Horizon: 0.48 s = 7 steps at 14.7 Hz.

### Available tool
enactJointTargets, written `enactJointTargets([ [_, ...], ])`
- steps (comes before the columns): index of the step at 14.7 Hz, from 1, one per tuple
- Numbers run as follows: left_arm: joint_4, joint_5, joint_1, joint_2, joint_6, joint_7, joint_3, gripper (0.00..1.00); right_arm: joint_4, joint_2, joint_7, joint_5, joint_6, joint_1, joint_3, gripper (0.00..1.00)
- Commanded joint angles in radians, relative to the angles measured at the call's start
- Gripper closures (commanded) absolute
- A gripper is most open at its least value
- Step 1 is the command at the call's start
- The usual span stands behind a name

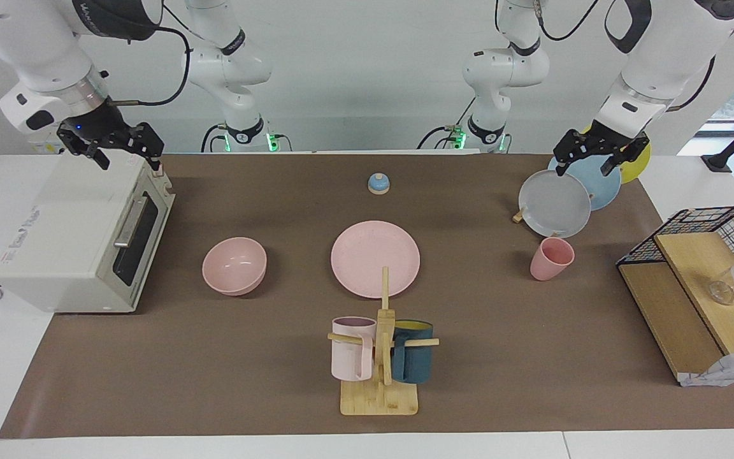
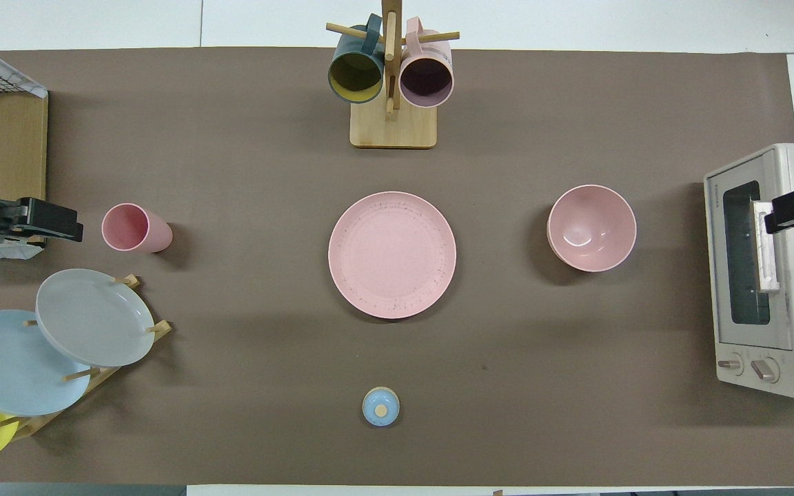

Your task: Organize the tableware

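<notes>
The pink plate (image 1: 375, 258), bowl (image 1: 234, 265) and cup (image 1: 551, 258) are sitting apart on the brown mat. The left gripper (image 1: 593, 155) is hovering near the pink cup, the right gripper (image 1: 126, 151) over the toaster oven (image 1: 80, 234); both are empty, fingers spread. No label is reading legibly.

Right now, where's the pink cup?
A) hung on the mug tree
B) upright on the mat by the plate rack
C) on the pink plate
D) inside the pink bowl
B: the cup stands upright on the mat, alone, next to the plate rack at the left arm's end; the plate and bowl hold nothing, and the mug tree carries only two handled mugs.
</notes>
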Motion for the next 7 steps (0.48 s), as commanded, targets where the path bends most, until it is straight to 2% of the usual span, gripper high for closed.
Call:
enactJointTargets([
  [1, -0.005, 0.017, 0.009, -0.015, -0.011, -0.006, -0.007, 0.00, -0.012, -0.009, -0.030, 0.015, 0.006, 0.003, 0.003, 0.00],
  [3, -0.005, 0.017, 0.009, -0.015, -0.013, -0.006, -0.007, 0.00, -0.042, -0.012, -0.038, 0.033, 0.058, 0.003, 0.034, 0.00],
  [5, -0.005, 0.017, 0.009, -0.015, -0.013, -0.006, -0.007, 0.00, -0.110, -0.019, 0.002, 0.067, 0.176, 0.009, 0.126, 0.00],
  [7, -0.005, 0.017, 0.009, -0.015, -0.013, -0.006, -0.007, 0.00, -0.116, 0.064, 0.112, 0.067, 0.274, 0.090, 0.152, 0.00],
])
